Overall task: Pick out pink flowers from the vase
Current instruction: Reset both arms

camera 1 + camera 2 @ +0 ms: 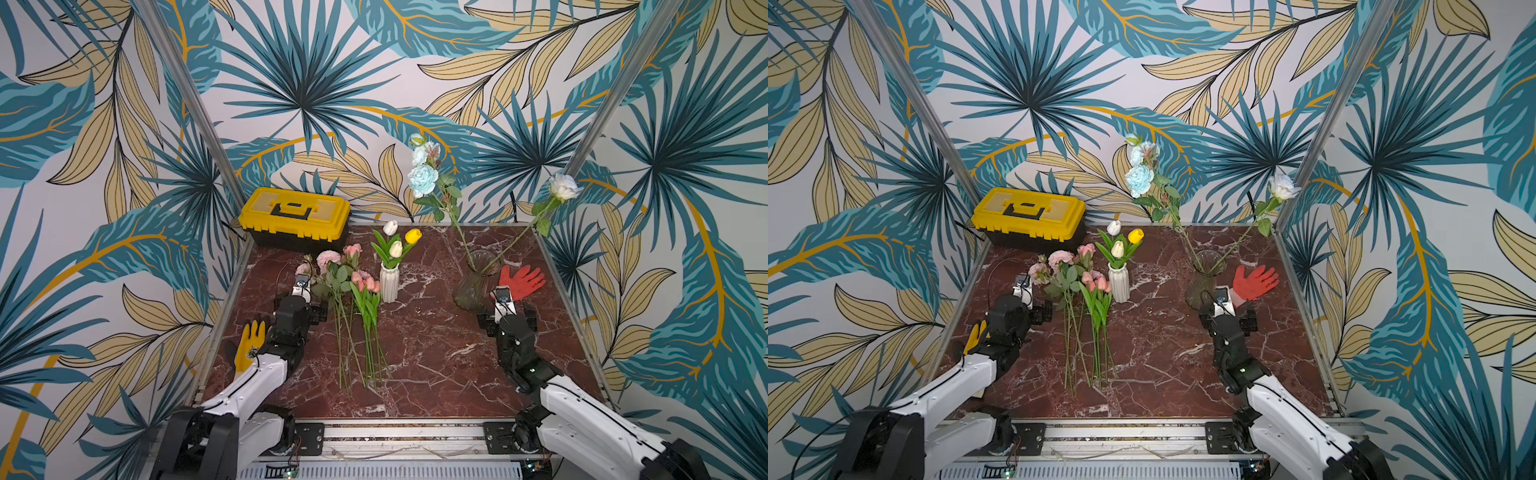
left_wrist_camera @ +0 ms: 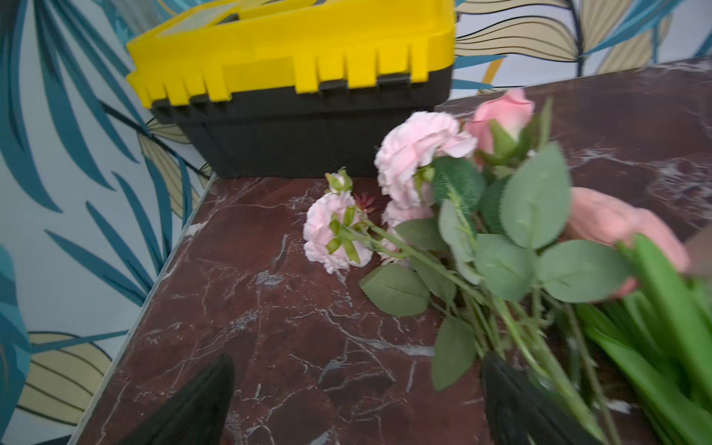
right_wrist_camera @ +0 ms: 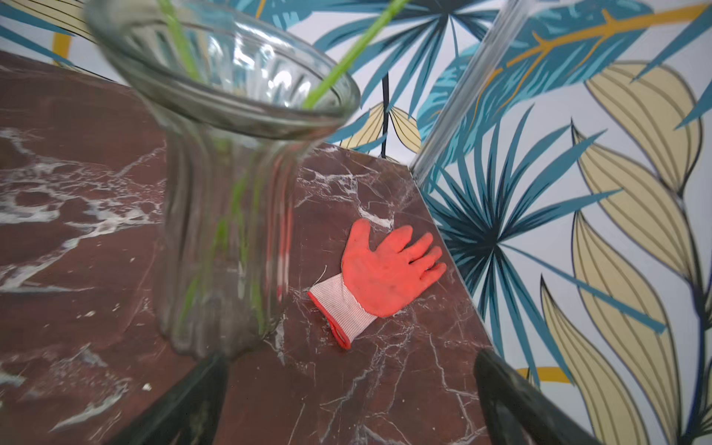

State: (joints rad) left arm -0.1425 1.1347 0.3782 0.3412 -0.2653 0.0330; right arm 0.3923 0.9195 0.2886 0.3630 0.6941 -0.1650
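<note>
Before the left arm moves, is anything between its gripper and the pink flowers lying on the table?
Nothing visible stands in the way. The left gripper is open right beside the pink flowers, whose stems lie on the marble table at its side. The yellow toolbox stands beyond them.

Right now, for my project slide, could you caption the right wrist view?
Open right gripper near a ribbed clear glass vase holding two green stems, red work glove on dark marble tabletop.

It was a staged robot test booth: leaf-print backdrop panels [image 1: 299, 83] on aluminium posts [image 1: 195, 104] enclosed a marble-look tabletop [image 1: 436, 353] fronted by a mounting rail [image 1: 403, 434].
</note>
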